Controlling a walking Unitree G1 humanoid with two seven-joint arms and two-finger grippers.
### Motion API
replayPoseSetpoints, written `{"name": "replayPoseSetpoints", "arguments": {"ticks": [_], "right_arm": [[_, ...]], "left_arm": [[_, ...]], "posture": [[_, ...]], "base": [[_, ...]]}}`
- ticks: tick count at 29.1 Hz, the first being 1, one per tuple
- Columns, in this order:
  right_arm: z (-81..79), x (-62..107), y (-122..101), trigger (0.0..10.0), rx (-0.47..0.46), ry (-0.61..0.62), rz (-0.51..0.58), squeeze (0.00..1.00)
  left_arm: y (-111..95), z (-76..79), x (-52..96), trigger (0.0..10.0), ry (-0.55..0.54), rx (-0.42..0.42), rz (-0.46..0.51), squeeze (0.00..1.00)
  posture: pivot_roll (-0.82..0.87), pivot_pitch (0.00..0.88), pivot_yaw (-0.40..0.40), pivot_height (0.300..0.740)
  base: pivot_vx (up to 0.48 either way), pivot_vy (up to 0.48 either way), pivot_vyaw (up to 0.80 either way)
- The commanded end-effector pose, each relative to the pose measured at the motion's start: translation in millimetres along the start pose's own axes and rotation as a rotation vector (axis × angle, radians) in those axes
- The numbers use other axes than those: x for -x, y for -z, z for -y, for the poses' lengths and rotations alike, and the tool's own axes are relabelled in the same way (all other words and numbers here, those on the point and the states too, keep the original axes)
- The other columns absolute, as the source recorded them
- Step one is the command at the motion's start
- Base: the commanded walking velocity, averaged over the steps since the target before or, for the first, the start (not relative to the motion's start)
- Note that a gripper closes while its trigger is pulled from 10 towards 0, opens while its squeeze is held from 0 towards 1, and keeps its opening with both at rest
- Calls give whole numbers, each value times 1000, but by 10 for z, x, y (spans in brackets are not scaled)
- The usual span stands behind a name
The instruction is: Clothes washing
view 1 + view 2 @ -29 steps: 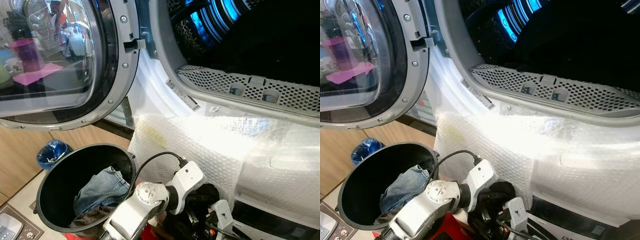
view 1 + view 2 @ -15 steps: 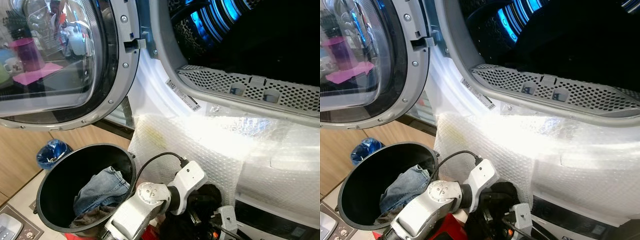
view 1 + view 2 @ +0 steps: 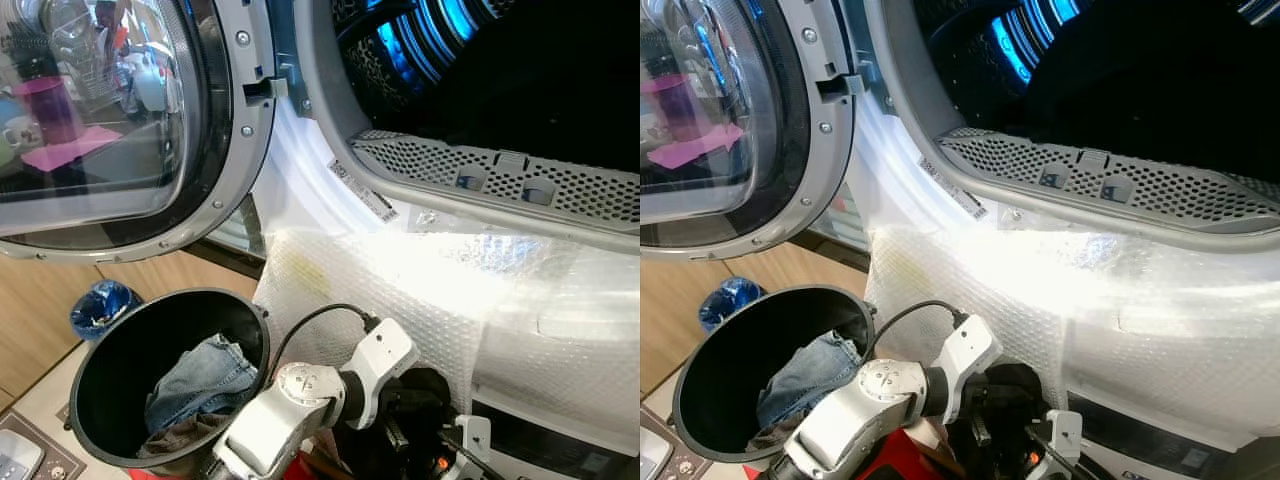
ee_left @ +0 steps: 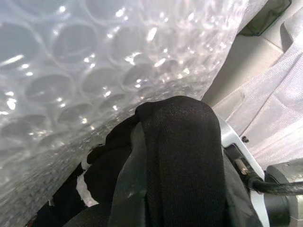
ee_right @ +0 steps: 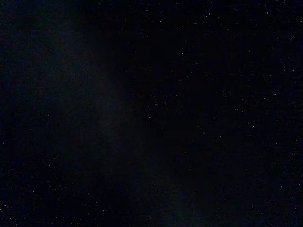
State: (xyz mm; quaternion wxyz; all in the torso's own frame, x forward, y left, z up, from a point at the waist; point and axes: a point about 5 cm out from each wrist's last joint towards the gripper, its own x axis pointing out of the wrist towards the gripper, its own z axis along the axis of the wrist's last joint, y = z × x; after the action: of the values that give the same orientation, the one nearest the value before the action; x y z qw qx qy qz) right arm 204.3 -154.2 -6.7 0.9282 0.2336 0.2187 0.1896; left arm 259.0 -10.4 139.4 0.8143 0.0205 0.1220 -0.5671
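low down, left hand [image 3: 415, 425] clutching bunched black garment [image 4: 180, 161].

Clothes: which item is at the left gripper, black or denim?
The black garment, draped over the left gripper beside the bubble wrap. The denim piece lies in the black bucket.

Laundry spot in a home. Front-loading washing machine [image 3: 330, 170] up close, round glass door [image 3: 110, 120] swung open, dark perforated drum [image 3: 480, 60] lit blue inside. Machine front wrapped in bubble wrap [image 3: 420, 290]. Black bucket [image 3: 120, 340] on the floor just beside it holds jeans [image 3: 200, 375]. Wood-look cabinet fronts. Door glass reflects household clutter, including a purple cup [image 3: 55, 105].
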Motion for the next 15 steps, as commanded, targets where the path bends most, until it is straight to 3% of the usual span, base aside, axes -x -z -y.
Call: {"name": "replayPoseSetpoints", "arguments": {"ticks": [1, 15], "right_arm": [[21, 33, 139, 0, -26, 12, -49, 0], [33, -9, 94, 0, -40, -5, 4, 0]], "left_arm": [[-210, 64, 3, 0, 43, -33, 82, 0], [-208, 58, -6, 0, 51, -44, 80, 0]], "posture": [[-120, 37, 90, 740], [-132, 7, 96, 740]], "base": [[0, 0, 0], [0, 0, 0]]}}
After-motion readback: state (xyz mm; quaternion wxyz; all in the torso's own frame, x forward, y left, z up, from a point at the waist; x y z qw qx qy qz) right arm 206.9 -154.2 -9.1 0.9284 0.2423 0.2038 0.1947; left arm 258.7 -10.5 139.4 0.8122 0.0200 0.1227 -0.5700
